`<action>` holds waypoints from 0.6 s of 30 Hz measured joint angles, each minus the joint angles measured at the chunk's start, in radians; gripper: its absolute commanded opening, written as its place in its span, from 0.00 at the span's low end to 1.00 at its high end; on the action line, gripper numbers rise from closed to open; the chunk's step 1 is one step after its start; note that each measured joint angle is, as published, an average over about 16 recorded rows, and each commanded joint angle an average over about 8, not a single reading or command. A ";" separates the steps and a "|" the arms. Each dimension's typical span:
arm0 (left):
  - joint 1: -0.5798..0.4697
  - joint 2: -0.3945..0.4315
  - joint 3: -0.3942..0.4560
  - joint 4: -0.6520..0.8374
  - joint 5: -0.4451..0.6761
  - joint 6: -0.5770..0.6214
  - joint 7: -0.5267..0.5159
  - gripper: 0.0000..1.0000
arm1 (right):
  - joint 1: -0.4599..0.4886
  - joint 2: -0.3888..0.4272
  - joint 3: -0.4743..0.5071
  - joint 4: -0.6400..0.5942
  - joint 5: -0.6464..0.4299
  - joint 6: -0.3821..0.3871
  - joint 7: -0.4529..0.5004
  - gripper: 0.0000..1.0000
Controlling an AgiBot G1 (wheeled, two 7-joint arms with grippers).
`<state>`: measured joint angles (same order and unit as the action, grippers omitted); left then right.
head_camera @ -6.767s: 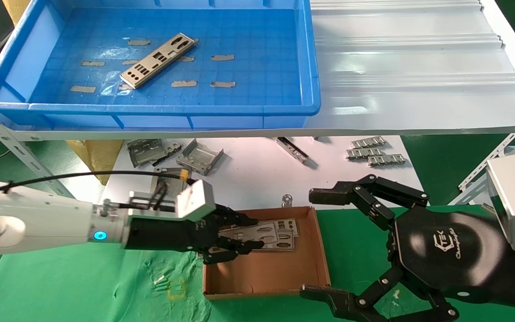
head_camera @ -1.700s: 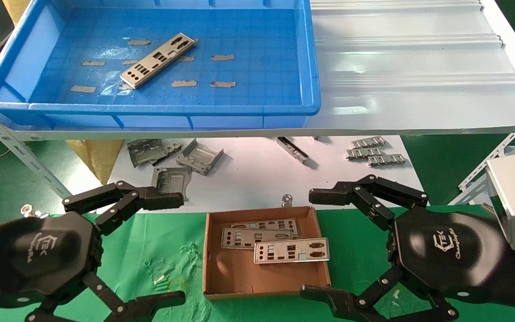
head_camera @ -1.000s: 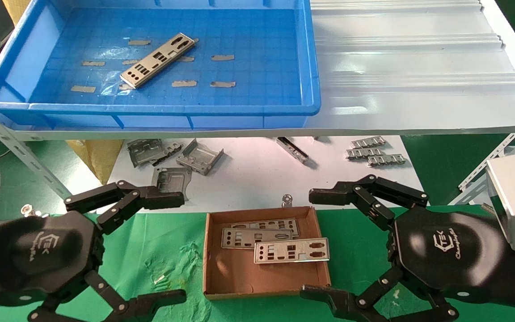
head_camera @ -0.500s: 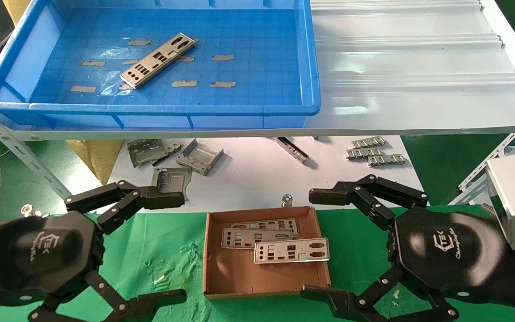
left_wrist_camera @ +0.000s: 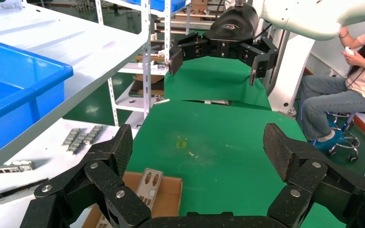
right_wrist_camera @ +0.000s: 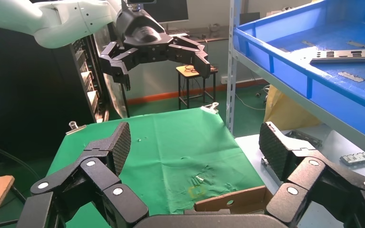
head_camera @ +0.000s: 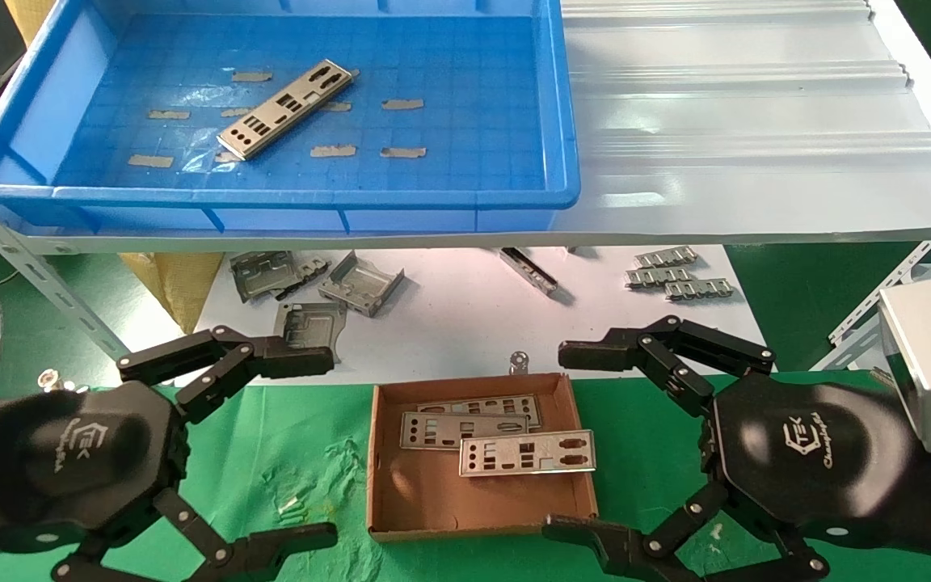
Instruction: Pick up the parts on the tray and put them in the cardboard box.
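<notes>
1. We noted a green-clothed counter [head_camera: 288, 436] under a white ribbed shelf [head_camera: 740, 137]; a seated person [left_wrist_camera: 342, 95] showed in the left wrist view.
2. Cardboard box [head_camera: 433, 501] held three parts [head_camera: 527, 453]; one part [head_camera: 284, 107] lay in the tray [head_camera: 558, 121].
3. Left end effector [head_camera: 296, 449] and right end effector [head_camera: 575, 440] flanked the box, both spread, empty, partly cut off.

tray [head_camera: 562, 105]: bright blue, grid floor | parts [head_camera: 284, 109]: silver, punched | cardboard box [head_camera: 433, 501]: brown | cloth [head_camera: 288, 436]: green | grippers: black
</notes>
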<state>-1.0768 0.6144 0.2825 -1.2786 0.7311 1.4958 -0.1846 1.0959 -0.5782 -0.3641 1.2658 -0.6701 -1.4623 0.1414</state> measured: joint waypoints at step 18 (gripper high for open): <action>0.000 0.000 0.000 0.000 0.000 0.000 0.000 1.00 | 0.000 0.000 0.000 0.000 0.000 0.000 0.000 1.00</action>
<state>-1.0768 0.6144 0.2826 -1.2786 0.7311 1.4958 -0.1846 1.0959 -0.5782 -0.3641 1.2658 -0.6701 -1.4623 0.1414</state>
